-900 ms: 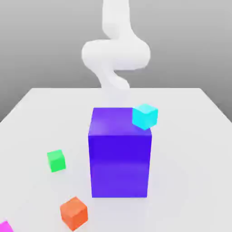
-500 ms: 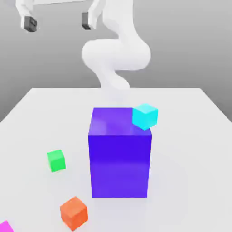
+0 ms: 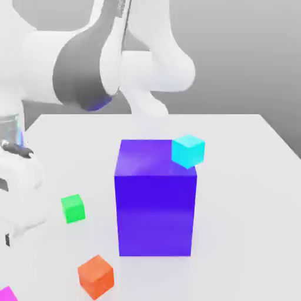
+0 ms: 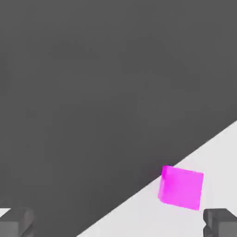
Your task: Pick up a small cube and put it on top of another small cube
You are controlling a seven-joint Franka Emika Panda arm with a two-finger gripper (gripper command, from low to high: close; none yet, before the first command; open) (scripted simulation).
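The pink cube (image 4: 181, 188) sits right at the edge of the table (image 3: 247, 176), at its near corner on the exterior view's left, where just a sliver of it (image 3: 7, 294) shows. Nothing is holding it, so the pick-up has not begun. The green cube (image 3: 73, 208) that should carry it stands bare a little farther in along the same side, with the orange cube (image 3: 96, 276) between the two and apart from both. All of the task is left: grasp, lift, carry, set down.

The gripper (image 4: 118, 222) hangs above the pink cube's corner of the table with its fingers (image 4: 221, 221) spread wide apart and nothing between them; the cube lies near one finger, not yet centred in the gap.

The big purple block (image 3: 155, 200) stands mid-table with the cyan cube (image 3: 188, 150) at its top right edge.

Compared with half a second ago, the arm (image 3: 82, 70) has swung down and toward the camera, and its hand now looms large over the table's left edge; then the fingers were high above the far side. None of the cubes has shifted.
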